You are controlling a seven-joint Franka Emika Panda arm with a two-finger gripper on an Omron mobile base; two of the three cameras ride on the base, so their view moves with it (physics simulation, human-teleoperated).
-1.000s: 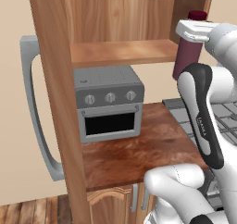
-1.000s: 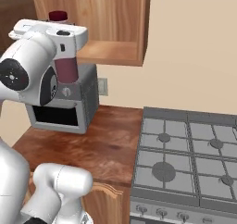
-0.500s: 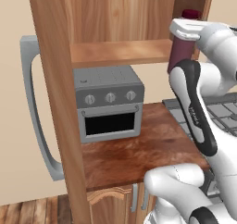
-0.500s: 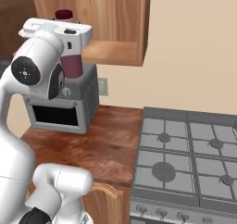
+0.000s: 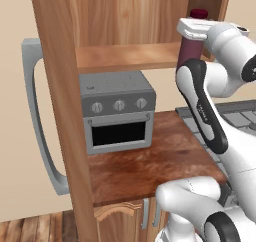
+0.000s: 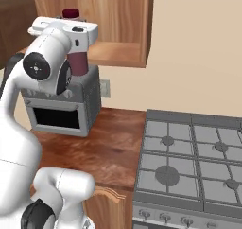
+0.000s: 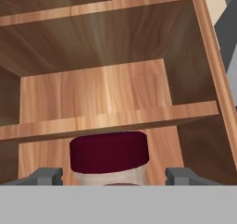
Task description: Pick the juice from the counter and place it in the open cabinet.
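Observation:
The juice [image 5: 190,53] is a dark maroon bottle with a maroon cap, held upright in the air by my gripper [image 5: 195,33], which is shut on it just below the cap. It hangs at the right front edge of the open cabinet's shelf [image 5: 125,57], with its body below shelf level and its cap above. From the right side, the juice [image 6: 78,62] sits under the hand [image 6: 71,30] in front of the cabinet [image 6: 123,34]. In the hand view the cap [image 7: 110,152] rises between the fingertips [image 7: 46,175], facing the shelf edge [image 7: 111,120].
A grey toaster oven [image 5: 117,116] stands on the reddish-brown counter [image 5: 150,166] under the cabinet. The cabinet's tall side panel [image 5: 60,111] runs down at the left. A gas stove [image 6: 194,162] lies to the right of the counter.
The gripper has carried the juice upward and leftward, closer to the cabinet opening. The grip on the bottle is unchanged.

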